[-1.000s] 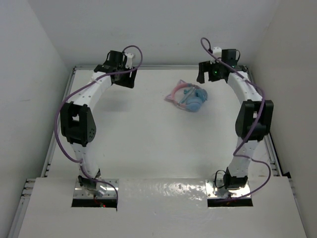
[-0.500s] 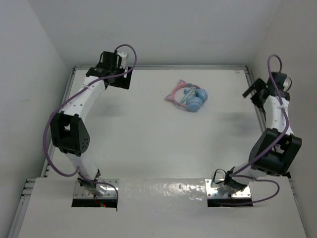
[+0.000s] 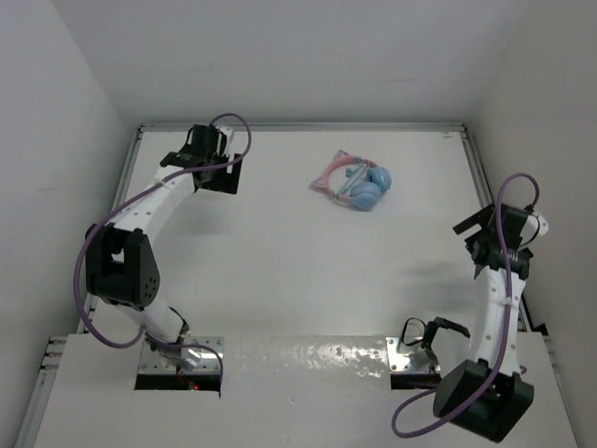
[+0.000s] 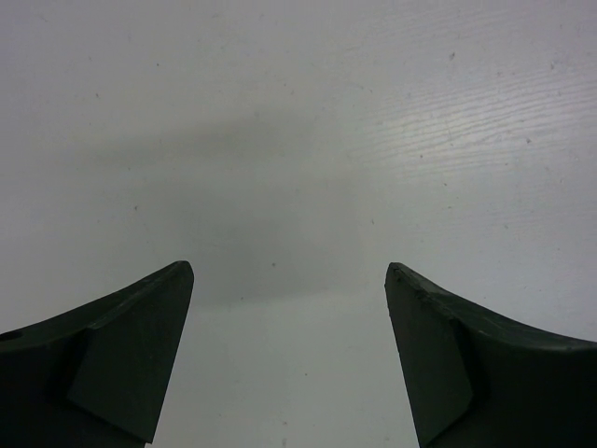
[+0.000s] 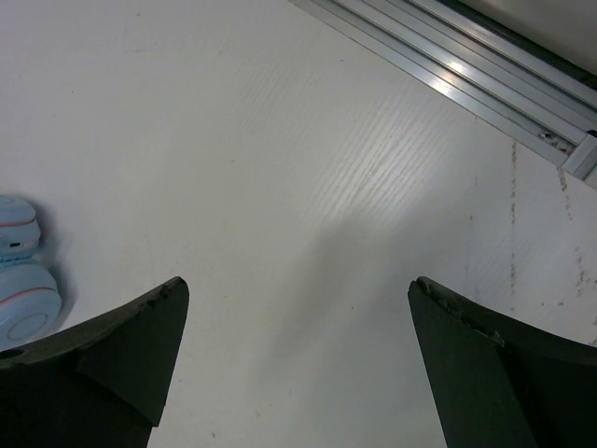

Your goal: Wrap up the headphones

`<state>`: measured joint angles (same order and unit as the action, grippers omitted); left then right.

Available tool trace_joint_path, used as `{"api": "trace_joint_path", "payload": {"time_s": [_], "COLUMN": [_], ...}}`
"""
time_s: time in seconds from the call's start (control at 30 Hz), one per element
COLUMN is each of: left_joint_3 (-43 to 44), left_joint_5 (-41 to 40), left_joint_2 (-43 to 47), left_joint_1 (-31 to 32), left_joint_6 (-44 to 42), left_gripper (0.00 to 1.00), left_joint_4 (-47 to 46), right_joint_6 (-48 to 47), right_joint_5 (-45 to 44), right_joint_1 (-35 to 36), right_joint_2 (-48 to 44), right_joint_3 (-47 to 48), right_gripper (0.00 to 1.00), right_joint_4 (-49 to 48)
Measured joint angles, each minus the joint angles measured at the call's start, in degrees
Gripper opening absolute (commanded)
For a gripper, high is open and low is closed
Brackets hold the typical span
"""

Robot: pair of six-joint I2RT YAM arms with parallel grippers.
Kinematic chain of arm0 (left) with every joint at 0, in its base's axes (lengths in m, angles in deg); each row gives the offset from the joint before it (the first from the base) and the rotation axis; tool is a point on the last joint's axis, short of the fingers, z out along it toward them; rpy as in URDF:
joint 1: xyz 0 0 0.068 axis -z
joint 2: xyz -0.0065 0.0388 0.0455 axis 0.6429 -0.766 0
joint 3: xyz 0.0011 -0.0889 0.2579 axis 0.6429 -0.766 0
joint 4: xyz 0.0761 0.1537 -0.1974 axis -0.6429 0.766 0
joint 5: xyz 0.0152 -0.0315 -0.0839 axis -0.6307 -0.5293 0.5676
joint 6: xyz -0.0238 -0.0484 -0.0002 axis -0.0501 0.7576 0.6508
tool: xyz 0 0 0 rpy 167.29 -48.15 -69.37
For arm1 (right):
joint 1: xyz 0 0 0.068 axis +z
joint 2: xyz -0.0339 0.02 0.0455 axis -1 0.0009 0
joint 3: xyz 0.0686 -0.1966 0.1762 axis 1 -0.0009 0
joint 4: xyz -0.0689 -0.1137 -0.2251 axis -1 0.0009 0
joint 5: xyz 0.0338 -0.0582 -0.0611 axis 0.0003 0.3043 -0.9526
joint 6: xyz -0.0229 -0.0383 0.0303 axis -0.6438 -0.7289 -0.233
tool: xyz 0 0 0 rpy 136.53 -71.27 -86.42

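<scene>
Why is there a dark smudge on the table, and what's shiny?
Left wrist view: the smudge is a soft shadow on the table, beyond the open left pincer. Top view: glare gleams on the white ledge. Right wrist view: the metal rail shines; the headphones are cut off at the left edge.

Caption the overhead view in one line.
Headphones on the table; left tool and right tool open, well clear.

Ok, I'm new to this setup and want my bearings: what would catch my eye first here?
The blue and pink headphones stand out, lying alone toward the far side of the white table, a little right of centre. Then the two arms, both well clear of them: the left arm reaches to the far left corner, the right arm sits by the right edge, each with jaws open and empty.
</scene>
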<state>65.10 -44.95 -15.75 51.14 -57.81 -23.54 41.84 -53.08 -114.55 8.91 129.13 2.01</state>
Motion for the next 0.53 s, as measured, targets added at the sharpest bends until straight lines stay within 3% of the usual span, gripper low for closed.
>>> {"api": "trace_joint_path", "payload": {"time_s": [0.53], "left_joint_3": [-0.8], "left_joint_5": [5.7], "left_joint_2": [1.7], "left_joint_1": [0.0], "left_joint_6": [0.9], "left_gripper": [0.82], "left_joint_4": [-2.3], "right_joint_6": [3.1], "right_joint_5": [-3.5], "right_joint_1": [0.0], "right_joint_2": [-12.3], "right_joint_3": [-5.0], "right_gripper": [0.99], "right_joint_4": [7.3]}}
